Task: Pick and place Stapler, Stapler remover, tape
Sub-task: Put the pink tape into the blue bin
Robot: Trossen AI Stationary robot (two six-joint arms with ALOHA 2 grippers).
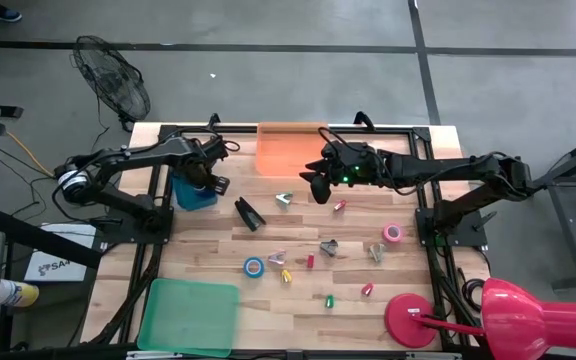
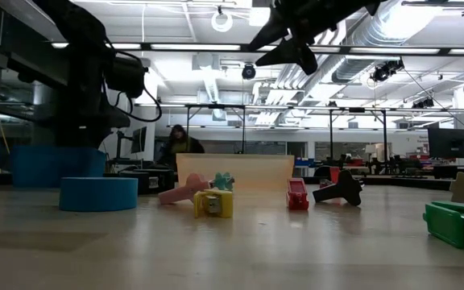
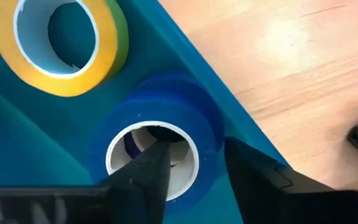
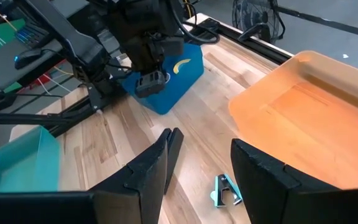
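Under the left pincer (image 3: 194,177), whose fingers are dark, sits a blue bin (image 1: 194,192); inside it a blue tape roll (image 3: 160,124) with a white core, and just beyond that a yellow tape roll (image 3: 64,37) with a pale blue inner ring; the right pincer (image 4: 197,165) is black too, with a black stapler (image 4: 174,152) on pale striped wood (image 1: 298,290) just ahead of it; an orange tray (image 4: 303,106) lies beside; a teal clip (image 4: 227,190) rests below; off near the pincer's far side, a green tray (image 1: 190,316) and a pink tape roll (image 1: 392,233).

Matte black arms (image 1: 148,158), black cables, green wrist light (image 1: 346,179)
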